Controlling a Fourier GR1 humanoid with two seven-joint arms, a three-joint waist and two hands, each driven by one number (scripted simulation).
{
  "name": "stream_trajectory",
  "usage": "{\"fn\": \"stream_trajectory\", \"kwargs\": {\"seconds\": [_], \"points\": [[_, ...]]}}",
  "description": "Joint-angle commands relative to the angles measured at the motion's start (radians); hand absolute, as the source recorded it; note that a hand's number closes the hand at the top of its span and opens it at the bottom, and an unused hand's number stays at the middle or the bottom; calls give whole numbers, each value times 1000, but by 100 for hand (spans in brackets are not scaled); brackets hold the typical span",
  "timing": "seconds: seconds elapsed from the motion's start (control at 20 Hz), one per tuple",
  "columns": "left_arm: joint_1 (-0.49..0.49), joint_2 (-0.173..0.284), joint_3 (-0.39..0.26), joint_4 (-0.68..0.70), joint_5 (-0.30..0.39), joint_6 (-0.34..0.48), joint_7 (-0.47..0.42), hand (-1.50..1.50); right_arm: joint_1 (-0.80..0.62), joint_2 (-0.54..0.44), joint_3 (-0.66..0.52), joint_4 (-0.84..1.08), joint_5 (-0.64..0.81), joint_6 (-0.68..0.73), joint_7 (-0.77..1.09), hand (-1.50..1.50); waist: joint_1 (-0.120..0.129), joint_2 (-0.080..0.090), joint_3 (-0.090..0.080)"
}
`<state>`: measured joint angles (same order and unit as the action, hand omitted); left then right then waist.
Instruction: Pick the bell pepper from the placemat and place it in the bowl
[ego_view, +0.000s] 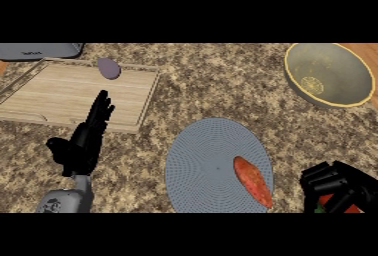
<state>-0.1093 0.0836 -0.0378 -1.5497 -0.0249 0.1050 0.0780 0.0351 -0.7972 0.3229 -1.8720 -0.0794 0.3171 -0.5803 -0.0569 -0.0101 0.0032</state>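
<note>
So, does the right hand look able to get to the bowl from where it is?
Probably yes: the right hand, curled over what looks like the bell pepper, has only bare counter between it and the bowl.

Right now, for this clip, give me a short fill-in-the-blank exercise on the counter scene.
1. The orange-red vegetable lies on the round grey ____.
2. The small purple object sits on the ____ board.
3. The bowl has a ____ rim.
4. The right hand, curled round a red-and-green item, shows at the view's lower ____.

Missing words: placemat; wooden; yellow; right.
</note>
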Motion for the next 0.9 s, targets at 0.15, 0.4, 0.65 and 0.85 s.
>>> {"fn": "stream_trajectory", "kwargs": {"seconds": [0.15,0.4,0.65,0.85], "points": [[42,21,-3,-62,15,-27,31,0,117,-262,-443,86,-272,199,-278,150,14,1,-2],[-10,24,14,-2,20,-45,-17,0,125,-363,-660,106,-439,289,-116,150,33,7,-4],[8,-13,-35,-24,-20,-23,-9,0,77,-394,-773,136,-599,341,81,150,48,8,-4],[-18,0,-10,-15,-2,-40,21,0,-76,-368,-685,193,-539,264,194,150,65,11,-4]]}}
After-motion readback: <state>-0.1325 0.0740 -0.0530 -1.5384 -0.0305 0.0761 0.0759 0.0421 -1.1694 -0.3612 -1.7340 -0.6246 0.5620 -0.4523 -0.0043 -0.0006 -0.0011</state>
